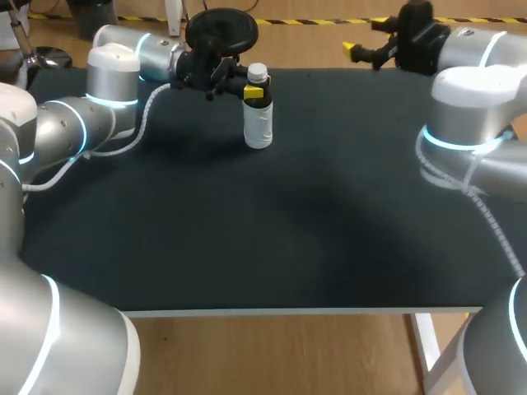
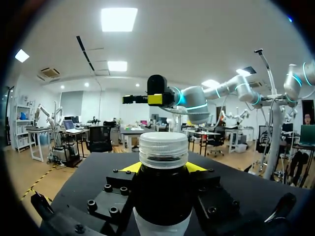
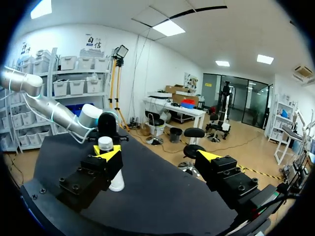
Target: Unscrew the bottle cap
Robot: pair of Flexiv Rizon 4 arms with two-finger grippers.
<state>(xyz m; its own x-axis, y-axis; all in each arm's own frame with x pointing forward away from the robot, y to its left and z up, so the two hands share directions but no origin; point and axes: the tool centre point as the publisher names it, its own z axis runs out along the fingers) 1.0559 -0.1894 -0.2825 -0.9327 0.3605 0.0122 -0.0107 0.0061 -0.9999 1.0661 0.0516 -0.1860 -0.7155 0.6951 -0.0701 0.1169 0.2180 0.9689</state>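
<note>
Head view, starting close in: the black table [image 1: 247, 247] fills the near part. Toward its far edge, a bit left of the middle, the white bottle [image 1: 258, 125] stands upright with its pale cap [image 1: 258, 72] on. The left gripper [image 1: 253, 93] comes in from the left side and is clamped on the bottle's neck, just under the cap.

The left wrist view backs that up. The bottle [image 2: 162, 196] sits right between the fingers, with a yellow tip against it on each side, and the ridged cap [image 2: 163, 150] pokes up above them.

Further back, the right gripper [image 1: 354, 51] hangs at the far right of the table, well apart from the bottle. In its own wrist view the right gripper [image 3: 160, 156] has its fingers spread wide with nothing between them. The bottle [image 3: 117, 184] is out ahead, partly hidden behind one finger, with only the cap [image 3: 105, 143] and a bit of the body showing.
</note>
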